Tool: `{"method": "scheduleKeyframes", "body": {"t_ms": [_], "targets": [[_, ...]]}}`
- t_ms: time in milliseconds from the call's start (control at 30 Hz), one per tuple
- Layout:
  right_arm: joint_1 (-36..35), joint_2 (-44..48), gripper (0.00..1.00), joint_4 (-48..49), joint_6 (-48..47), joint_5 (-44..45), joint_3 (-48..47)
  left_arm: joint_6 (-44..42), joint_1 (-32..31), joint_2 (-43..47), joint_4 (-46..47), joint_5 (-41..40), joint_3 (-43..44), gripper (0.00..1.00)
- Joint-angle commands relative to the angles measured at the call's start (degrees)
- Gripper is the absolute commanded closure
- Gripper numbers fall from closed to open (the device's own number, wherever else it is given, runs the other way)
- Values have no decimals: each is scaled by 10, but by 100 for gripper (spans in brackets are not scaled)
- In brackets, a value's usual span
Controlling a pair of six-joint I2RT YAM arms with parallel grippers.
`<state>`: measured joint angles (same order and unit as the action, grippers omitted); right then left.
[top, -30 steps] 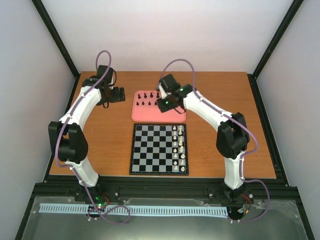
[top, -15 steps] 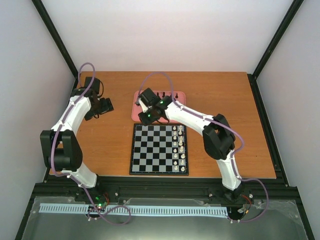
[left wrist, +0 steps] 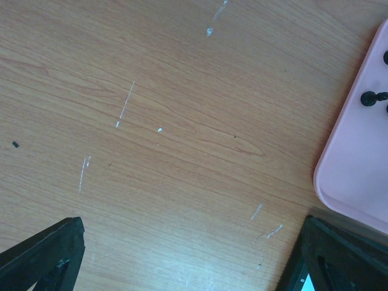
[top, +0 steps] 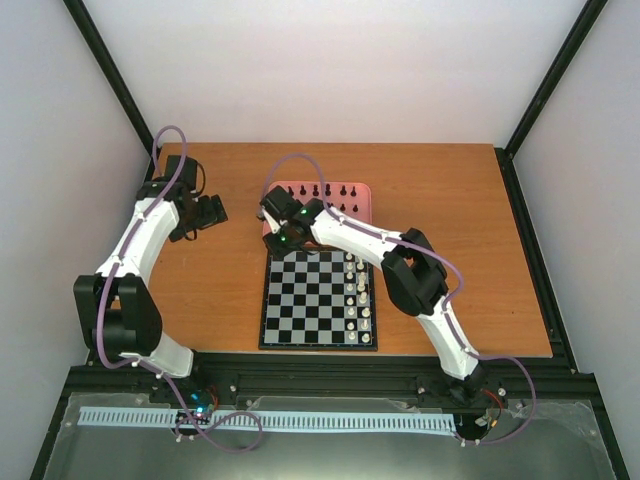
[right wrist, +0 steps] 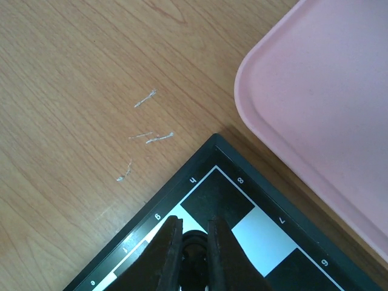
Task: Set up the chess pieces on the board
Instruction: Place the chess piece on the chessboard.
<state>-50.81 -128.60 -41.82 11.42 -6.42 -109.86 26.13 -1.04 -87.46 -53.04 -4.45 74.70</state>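
Note:
The board (top: 310, 300) lies mid-table, with white pieces (top: 357, 290) in its two right columns. Several black chess pieces (top: 322, 190) stand at the back of the pink tray (top: 345, 205). My right gripper (top: 276, 243) hangs over the board's far left corner. In the right wrist view the right gripper (right wrist: 194, 242) is shut on a black chess piece (right wrist: 194, 248) just above the corner squares of the board (right wrist: 218, 194). My left gripper (top: 214, 210) is open and empty over bare wood left of the tray; in its wrist view the left gripper (left wrist: 194, 267) has its fingers (left wrist: 48, 254) wide apart.
The pink tray's left edge (left wrist: 357, 157), with a black piece (left wrist: 370, 97) on it, shows at the right of the left wrist view. Its corner (right wrist: 315, 91) lies close behind the board. Scratched wooden tabletop (top: 440, 240) surrounds both. Black frame posts stand at the table's corners.
My right arm has swung left from the pink tray to the board's far left corner, carrying a black piece. My left arm has drawn back to the left, away from the tray.

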Motion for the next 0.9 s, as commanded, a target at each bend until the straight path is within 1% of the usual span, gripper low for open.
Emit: {"method": "scheduleKeyframes", "body": {"t_ms": [0,300,867], "targets": [[-8,-16,97,-5,1,19,-19,-10,0,17,12,6,0,0],[-8,-39,97,4,2,39,-28,-28,0,33,25,-5,-11,0],[-8,-65,97,-3,1,41,-52,-40,0,39,33,-6,-21,0]]}}
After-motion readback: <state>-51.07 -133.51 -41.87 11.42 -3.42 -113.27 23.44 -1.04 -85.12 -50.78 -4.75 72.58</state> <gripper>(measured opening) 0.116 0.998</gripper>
